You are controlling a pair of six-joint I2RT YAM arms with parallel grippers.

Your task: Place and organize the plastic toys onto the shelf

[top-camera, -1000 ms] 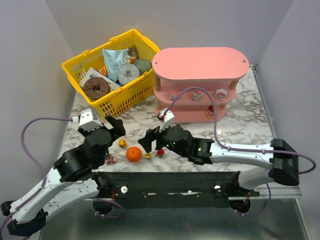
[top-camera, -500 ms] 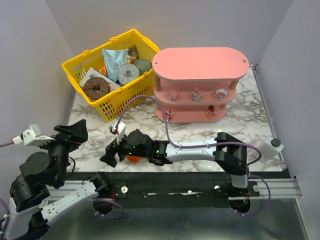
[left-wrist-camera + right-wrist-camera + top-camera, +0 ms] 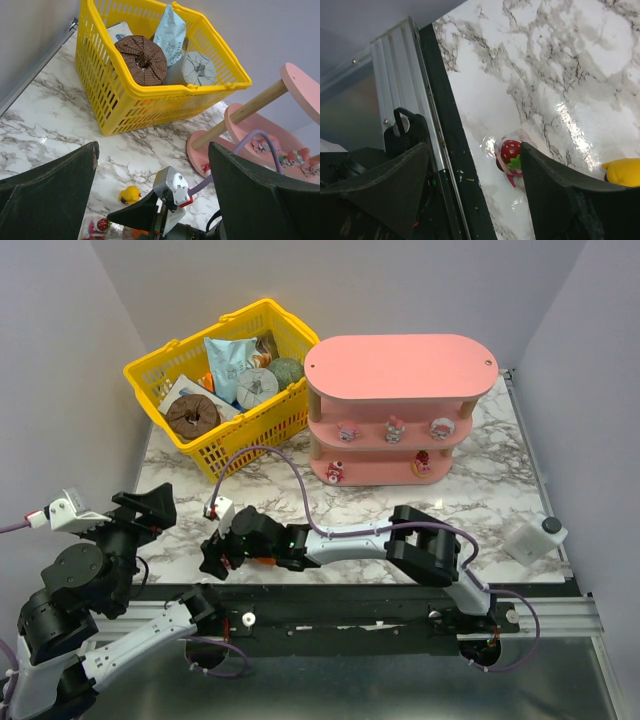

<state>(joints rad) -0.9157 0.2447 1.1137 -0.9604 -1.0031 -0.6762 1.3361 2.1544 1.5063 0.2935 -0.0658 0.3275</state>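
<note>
The pink shelf [image 3: 400, 365] stands at the back right and has several tiny toys on its two lower boards [image 3: 393, 430]. In the right wrist view a strawberry-capped pink toy [image 3: 509, 152] lies on the marble beside the table's front edge, just inside my right gripper's right finger [image 3: 560, 185]. My right gripper [image 3: 474, 150] is open around it and reaches far left across the front [image 3: 212, 562]. A yellow duck toy [image 3: 130, 194] lies close behind. My left gripper [image 3: 152, 150] is open, empty and drawn back at the left [image 3: 140, 510]. The shelf's end shows at the right [image 3: 300, 85].
A yellow mesh basket [image 3: 160, 370] of packaged goods stands at the back left [image 3: 150, 107]. An orange ball [image 3: 262, 560] is mostly hidden under my right wrist. A small white box [image 3: 530, 538] lies at the right front. The black front rail [image 3: 455, 165] runs right beside the strawberry toy.
My right arm has swung left from in front of the shelf to the front left toys, now covering the ball. My left arm has drawn back to the left.
</note>
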